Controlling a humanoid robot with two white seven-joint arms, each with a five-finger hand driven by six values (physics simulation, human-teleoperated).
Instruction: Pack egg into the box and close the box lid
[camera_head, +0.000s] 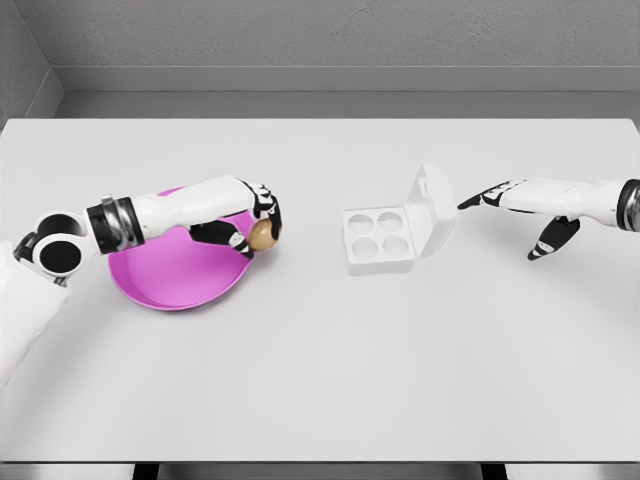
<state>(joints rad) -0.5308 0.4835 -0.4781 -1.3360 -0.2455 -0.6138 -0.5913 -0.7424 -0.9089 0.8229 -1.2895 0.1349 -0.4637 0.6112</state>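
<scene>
The left hand (252, 225) is curling its fingers around the egg (262, 234), pinching it at the right-hand rim of the pink plate (170, 285), so the step in hand looks like the pick-up and carry: the egg is in the grasp but not yet on its way into the box. The box (378, 240) is sitting to the right of the plate, well apart from it, on the white table (320, 380), with all four round cups showing vacant and its lid (432, 208) standing up, tilted back on the side away from the plate. Beyond the lid, farther still from the plate, the right hand (520, 205) is hovering with its fingers spread and holding nothing, the fingertips pointing toward the lid and near it; whether they are touching it cannot be told. The next move is calling for the left hand to be travelling away from the plate toward the box, keeping its pinch gentle, lining the egg up over one cup, probably a nearer one, and lowering before letting go. After that, the lid is waiting to be folded down toward the plate side, a job the right hand seems placed for.
</scene>
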